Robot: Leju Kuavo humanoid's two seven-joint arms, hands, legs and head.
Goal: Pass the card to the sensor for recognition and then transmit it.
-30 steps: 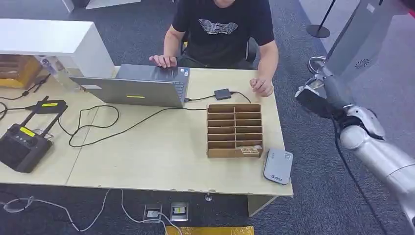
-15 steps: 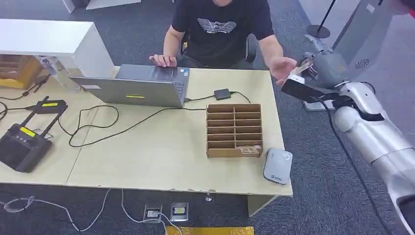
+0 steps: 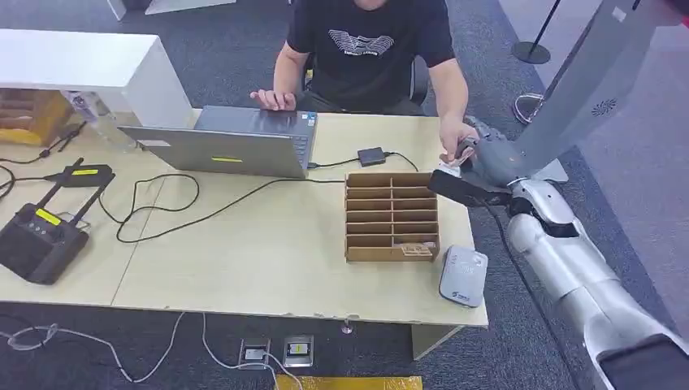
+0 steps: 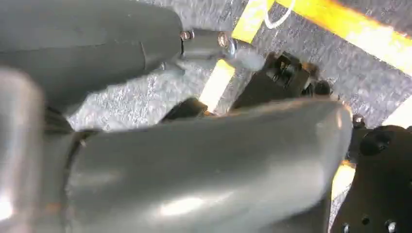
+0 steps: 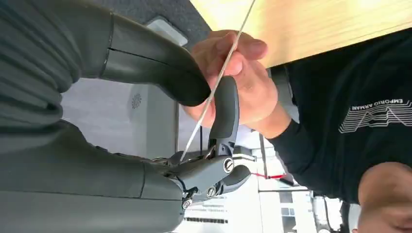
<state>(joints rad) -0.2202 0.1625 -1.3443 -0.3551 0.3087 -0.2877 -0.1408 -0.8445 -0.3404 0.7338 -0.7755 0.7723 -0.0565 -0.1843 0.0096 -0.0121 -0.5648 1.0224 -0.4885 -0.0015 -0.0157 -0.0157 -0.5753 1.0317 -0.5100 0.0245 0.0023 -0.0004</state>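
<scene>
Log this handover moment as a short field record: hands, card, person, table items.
right hand: pinches the card between thumb and a finger, beside the far right corner of the table
card: thin, seen edge-on in the right wrist view
person's hand: fingers closed on the card too
left hand: hangs over the floor; holds nothing
sensor: grey, at the table's near right corner
organizer: cardboard slots, left of the sensor
laptop: open, before the person
</scene>
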